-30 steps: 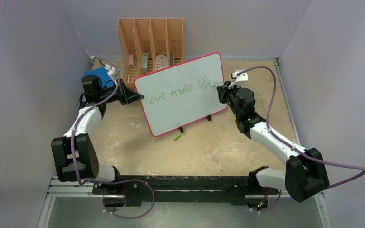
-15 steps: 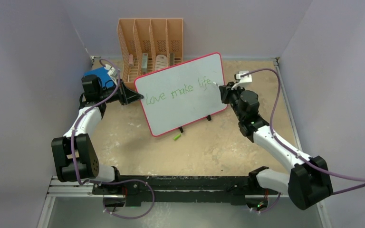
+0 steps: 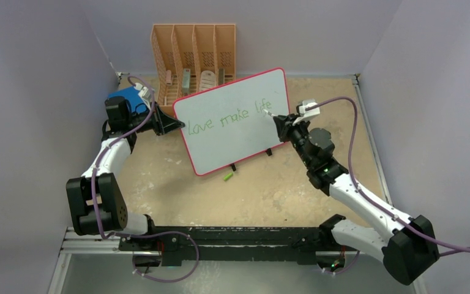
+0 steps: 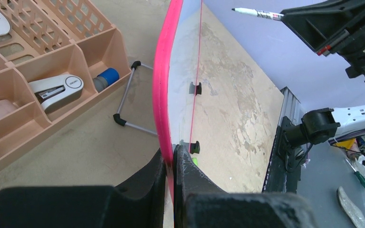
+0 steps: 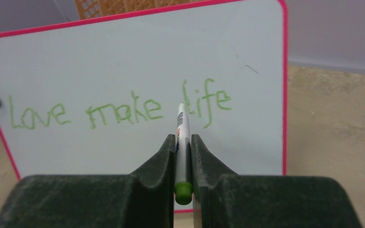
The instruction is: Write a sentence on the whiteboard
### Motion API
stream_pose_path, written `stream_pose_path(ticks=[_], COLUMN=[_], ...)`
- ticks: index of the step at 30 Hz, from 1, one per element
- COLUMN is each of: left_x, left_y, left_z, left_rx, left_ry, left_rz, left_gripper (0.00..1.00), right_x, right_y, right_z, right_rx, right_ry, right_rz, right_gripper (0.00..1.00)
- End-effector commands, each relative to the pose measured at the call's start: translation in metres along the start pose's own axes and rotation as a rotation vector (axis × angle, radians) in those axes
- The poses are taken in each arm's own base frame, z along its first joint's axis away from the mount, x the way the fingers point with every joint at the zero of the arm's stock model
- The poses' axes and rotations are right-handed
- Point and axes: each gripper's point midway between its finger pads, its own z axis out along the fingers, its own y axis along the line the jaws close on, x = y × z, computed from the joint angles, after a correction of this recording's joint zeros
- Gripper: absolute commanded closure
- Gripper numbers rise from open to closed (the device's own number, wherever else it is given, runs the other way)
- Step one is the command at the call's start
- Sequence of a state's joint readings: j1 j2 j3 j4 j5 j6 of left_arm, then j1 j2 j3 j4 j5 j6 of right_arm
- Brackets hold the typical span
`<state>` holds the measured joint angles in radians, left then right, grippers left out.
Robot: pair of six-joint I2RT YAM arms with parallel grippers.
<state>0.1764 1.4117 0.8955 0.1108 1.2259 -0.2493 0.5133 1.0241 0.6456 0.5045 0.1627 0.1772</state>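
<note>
Though edge-pinched by left pincer [image 4: 172, 156], whiteboard [image 3: 232, 138] ahead of marker [image 5: 181, 118] clamped in right pincer [image 5: 184, 138]

Left arm [image 3: 107, 160] and right arm [image 3: 358, 196]: white tubular links between blocky black joint housings. Purple cable [image 3: 341, 98] run along each, with a small white plug block [image 3: 309, 108] near the right wrist. Left claw [image 4: 172, 156] and right claw [image 5: 183, 142]: matte black, two thick tapered fingers, grainy finish. Shared black base rail [image 3: 232, 236]. Tiny green light [image 3: 326, 165] on right forearm.
</note>
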Motion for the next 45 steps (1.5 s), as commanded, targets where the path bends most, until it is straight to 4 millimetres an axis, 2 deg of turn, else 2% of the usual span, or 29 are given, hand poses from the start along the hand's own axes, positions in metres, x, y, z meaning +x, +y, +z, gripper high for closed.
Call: stream_pose_path(ticks=[1, 10, 20, 28, 45], left_x=[-0.024, -0.024, -0.025, -0.024, -0.021], left_y=[-0.008, -0.01, -0.01, -0.008, -0.004], left_z=[-0.005, -0.004, -0.004, -0.004, -0.003], left_rx=[-0.006, -0.007, -0.012, -0.016, -0.016], left_ry=[-0.054, -0.061, -0.064, -0.063, -0.054], left_rz=[0.154, 0.151, 0.152, 0.148, 0.135], left_gripper=[1.0, 1.0, 1.0, 1.0, 1.0], right_x=[-0.011, 0.003, 0.029, 0.053, 0.072], right_y=[0.024, 0.078, 0.122, 0.13, 0.135], right_z=[-0.009, -0.026, -0.028, -0.02, -0.005], right_rx=[-0.033, -0.162, -0.246, -0.245, -0.234], right_ry=[-0.046, -0.04, -0.014, 0.014, 0.026], right_rz=[-0.021, -0.007, -0.027, -0.042, -0.063], right_gripper=[1.0, 1.0, 1.0, 1.0, 1.0])
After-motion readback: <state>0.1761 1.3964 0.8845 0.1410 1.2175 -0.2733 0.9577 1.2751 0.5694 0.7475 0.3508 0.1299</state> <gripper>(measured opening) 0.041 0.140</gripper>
